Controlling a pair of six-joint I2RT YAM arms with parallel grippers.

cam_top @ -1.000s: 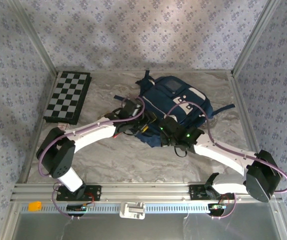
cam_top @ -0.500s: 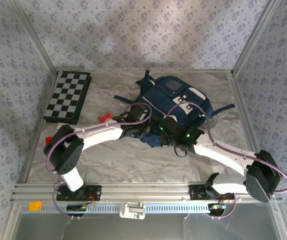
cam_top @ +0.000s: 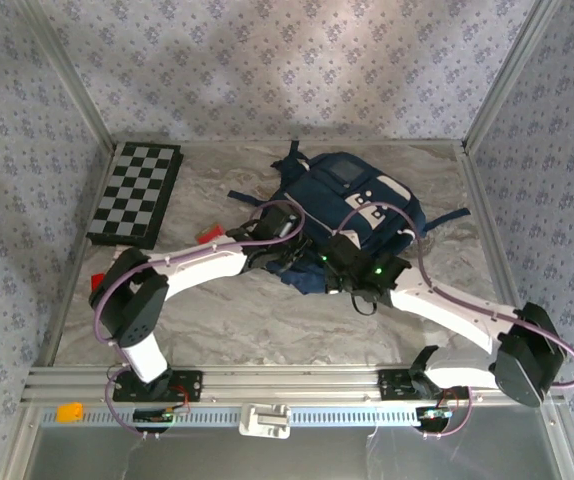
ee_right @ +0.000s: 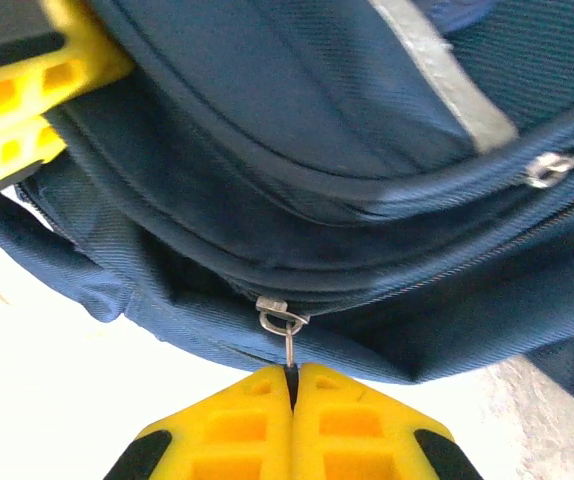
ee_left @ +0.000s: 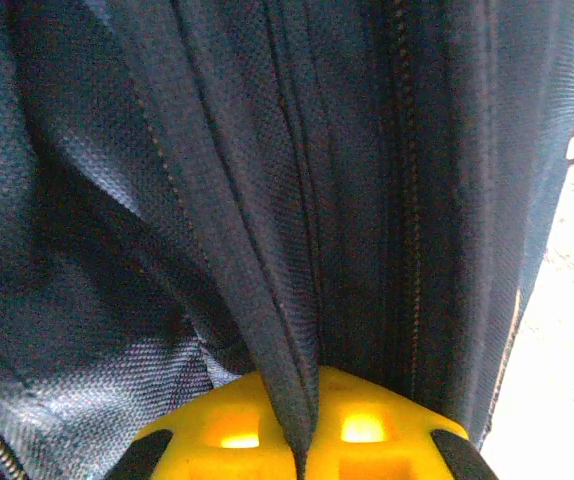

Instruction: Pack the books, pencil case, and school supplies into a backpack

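left arm (cam_top: 195,264) stretched inward; left gripper (ee_left: 302,445) pinched closed | right arm (cam_top: 449,304) stretched inward; right gripper (ee_right: 292,390) pinched closed

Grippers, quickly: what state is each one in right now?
Left gripper: closed, pinching a fold of the backpack fabric.
Right gripper: closed on the backpack's zipper pull.

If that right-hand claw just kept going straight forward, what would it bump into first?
The backpack: the right gripper is shut on its zipper pull, and the navy fabric lies directly ahead, apparently very close.
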